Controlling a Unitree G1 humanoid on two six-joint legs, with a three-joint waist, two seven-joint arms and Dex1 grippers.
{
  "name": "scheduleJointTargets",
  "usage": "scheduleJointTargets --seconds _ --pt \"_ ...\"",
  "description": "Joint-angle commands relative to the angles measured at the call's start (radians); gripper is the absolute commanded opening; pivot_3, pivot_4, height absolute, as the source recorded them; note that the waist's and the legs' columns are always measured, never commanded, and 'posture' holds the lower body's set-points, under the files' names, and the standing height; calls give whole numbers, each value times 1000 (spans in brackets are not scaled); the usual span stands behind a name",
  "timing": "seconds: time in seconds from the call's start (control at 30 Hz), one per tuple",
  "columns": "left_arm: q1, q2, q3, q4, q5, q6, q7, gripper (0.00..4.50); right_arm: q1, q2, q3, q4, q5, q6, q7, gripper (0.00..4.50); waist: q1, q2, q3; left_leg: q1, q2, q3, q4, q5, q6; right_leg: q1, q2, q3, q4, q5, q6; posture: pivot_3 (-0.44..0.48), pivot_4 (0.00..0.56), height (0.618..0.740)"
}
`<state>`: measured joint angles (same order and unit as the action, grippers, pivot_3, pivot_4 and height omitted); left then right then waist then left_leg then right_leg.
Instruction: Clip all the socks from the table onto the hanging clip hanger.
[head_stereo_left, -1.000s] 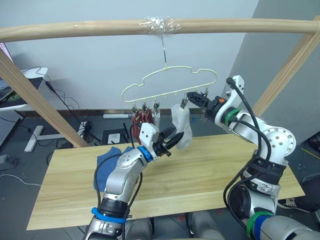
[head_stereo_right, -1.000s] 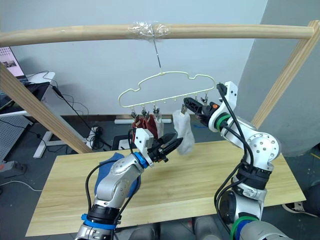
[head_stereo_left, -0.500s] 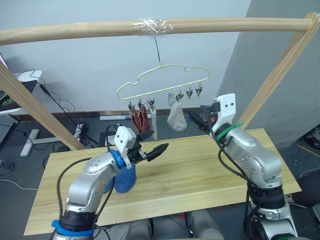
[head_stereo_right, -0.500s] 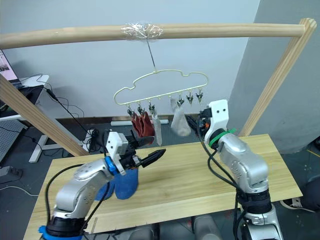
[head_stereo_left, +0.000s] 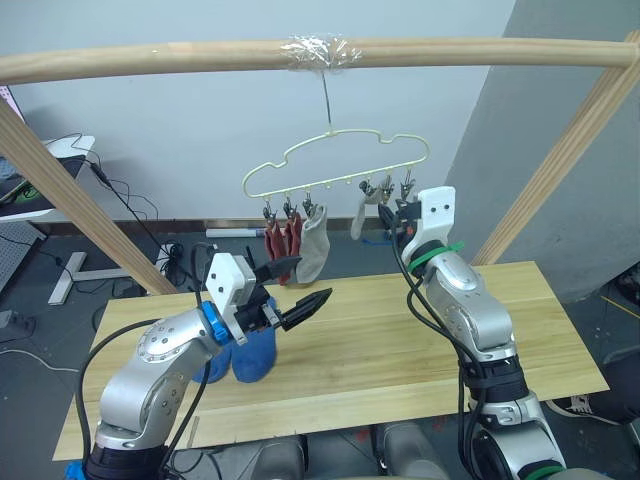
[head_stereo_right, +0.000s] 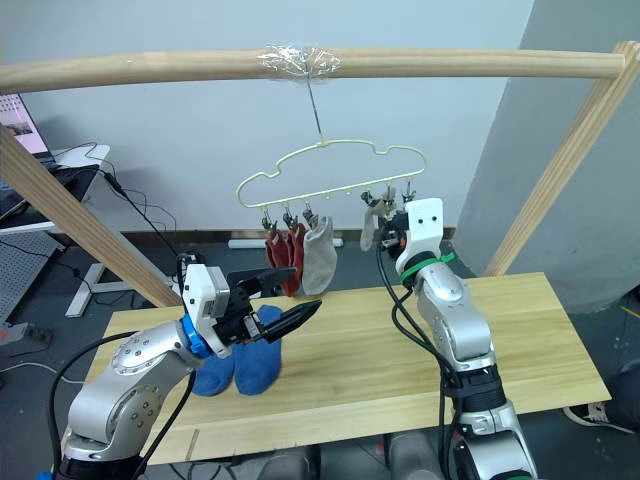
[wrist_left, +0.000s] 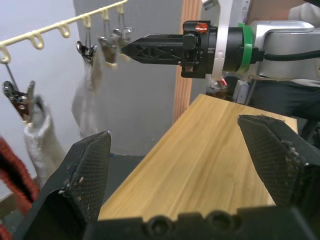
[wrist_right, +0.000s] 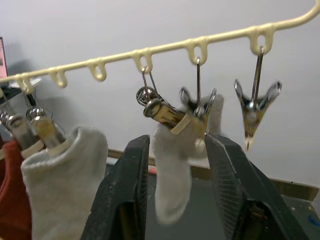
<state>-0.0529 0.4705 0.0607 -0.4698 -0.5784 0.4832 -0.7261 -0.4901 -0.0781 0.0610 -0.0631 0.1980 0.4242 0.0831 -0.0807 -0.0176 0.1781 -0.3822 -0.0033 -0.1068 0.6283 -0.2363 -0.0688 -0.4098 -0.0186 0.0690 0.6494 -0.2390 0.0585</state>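
While clipped to the clip hanger (wrist_right: 165, 47), grey sock (wrist_right: 172, 170) between open right jaws.

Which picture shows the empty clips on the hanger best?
The right wrist view: the last empty clip hangs close up from the hanger, beside one over a grey sock. The eye views show the clips small and far off; the left wrist view shows them blurred.

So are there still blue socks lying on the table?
Yes, two blue socks lie on the table, beneath the left tool.
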Motion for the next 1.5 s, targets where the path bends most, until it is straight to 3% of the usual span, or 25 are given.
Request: scheduleJointTargets --seconds 0.03,0.47,1.5 --pt "-13 -5 -9 -56 -1 -20 18 4500 -43 16 -25 30 -23 -49 -21 1782 0 0 0 0 0 0 0 0 0 0 0 0 0 0 0 19 123 740" --pt "-19 1 -9 -45 -4 -32 22 4500 -139 34 -55 191 -45 -132 -9 1782 3 0 0 0 0 0 0 0 0 0 0 0 1 0 -1 39 112 740" --pt "-25 3 -13 -53 -1 -24 43 4500 -231 78 -98 341 -47 -201 -10 1782 26 0 0 0 0 0 0 0 0 0 0 -1 1 3 -5 55 105 740"
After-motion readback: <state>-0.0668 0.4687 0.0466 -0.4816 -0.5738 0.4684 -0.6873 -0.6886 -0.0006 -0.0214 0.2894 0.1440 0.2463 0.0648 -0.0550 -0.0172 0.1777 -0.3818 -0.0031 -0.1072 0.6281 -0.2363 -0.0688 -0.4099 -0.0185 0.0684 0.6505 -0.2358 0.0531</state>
